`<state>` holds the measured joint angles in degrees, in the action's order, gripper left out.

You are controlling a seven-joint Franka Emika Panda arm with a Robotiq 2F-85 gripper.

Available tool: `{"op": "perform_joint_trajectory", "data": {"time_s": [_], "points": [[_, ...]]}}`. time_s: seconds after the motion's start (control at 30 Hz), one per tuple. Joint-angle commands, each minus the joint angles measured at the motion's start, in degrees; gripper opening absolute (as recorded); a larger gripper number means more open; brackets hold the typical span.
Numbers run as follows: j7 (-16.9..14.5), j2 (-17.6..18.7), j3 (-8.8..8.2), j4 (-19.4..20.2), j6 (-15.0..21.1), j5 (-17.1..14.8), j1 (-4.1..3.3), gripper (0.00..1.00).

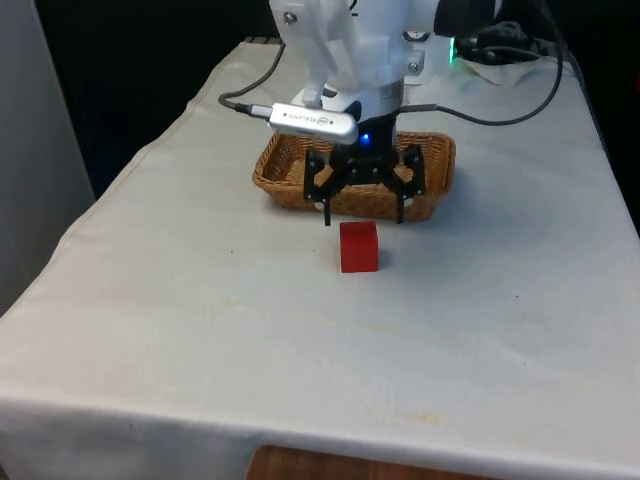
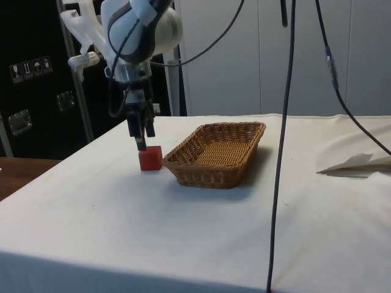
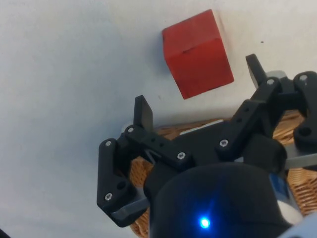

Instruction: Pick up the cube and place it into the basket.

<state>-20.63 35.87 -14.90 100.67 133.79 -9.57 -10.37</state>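
One red cube (image 1: 358,247) sits on the white-clothed table (image 1: 200,300). One brown wicker basket (image 1: 285,172) sits toward the table's far edge. One black two-finger gripper (image 1: 364,213) hangs above them. One crumpled white sheet (image 2: 354,163) lies near a table edge.

A lab or test room, set up for robot trials: a counter (image 2: 91,220) draped in plain white cloth, loose black cables (image 2: 282,152) hanging down across it well to the side of the claw (image 2: 142,135), and dark cabinets (image 2: 36,73) fitted with small labels behind it.
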Motion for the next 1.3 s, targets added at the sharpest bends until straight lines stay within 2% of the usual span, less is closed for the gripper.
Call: {"op": "perform_joint_trajectory", "data": {"time_s": [0.0, 0.07, 0.1, 0.13, 1.27], "points": [[0.2, 0.2, -0.17, 0.1, 0.8, 0.3, -0.23, 1.00], [0.2, 0.5, -0.23, 0.1, 1.1, 0.4, -0.29, 1.00], [0.0, 0.3, 0.00, 0.0, 0.5, 0.1, -0.06, 1.00], [0.2, 0.7, -0.23, 0.1, 1.4, 0.5, -0.29, 1.00], [0.0, 1.2, -0.11, -0.1, 1.1, 0.2, -0.11, 1.00]]}}
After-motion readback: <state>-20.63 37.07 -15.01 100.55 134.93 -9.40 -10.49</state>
